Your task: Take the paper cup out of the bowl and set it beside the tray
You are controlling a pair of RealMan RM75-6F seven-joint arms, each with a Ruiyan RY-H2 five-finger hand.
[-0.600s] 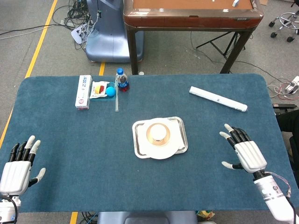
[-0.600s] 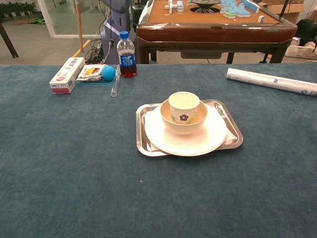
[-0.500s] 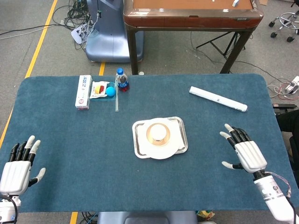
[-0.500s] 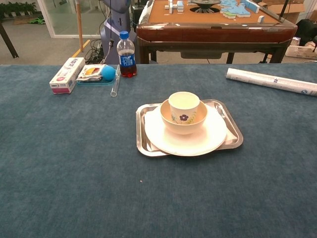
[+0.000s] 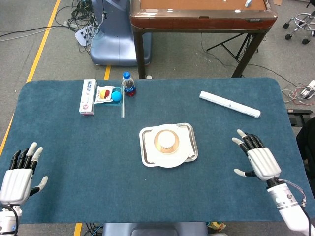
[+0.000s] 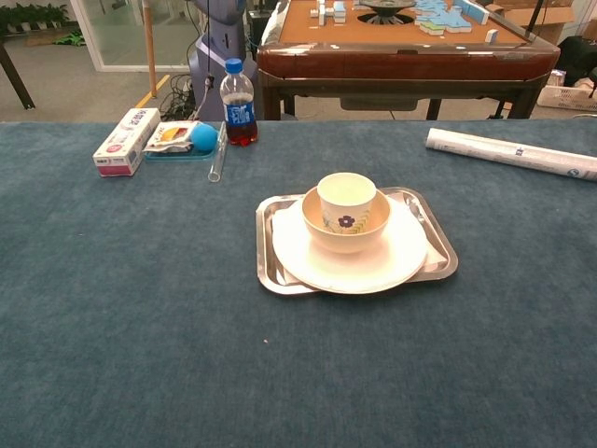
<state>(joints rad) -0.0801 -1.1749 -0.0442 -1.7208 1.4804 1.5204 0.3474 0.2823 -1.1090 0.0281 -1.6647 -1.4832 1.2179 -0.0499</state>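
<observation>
Paper cup [image 6: 346, 201] stands upright, mouth up, inside the bowl [image 6: 371, 233] on the tray [image 6: 438, 252]; my left robot hand [image 5: 18, 177] and right robot hand [image 5: 258, 160] hover splayed, empty, well apart from the tray.

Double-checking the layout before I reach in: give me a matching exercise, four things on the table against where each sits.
Things:
1. paper cup
2. bowl
3. white plate
4. blue ball

Places:
A. on the metal tray
B. far left, by the drink bottle
C. standing in the bowl
D. on the white plate

Pairs: 1-C, 2-D, 3-A, 4-B
</observation>
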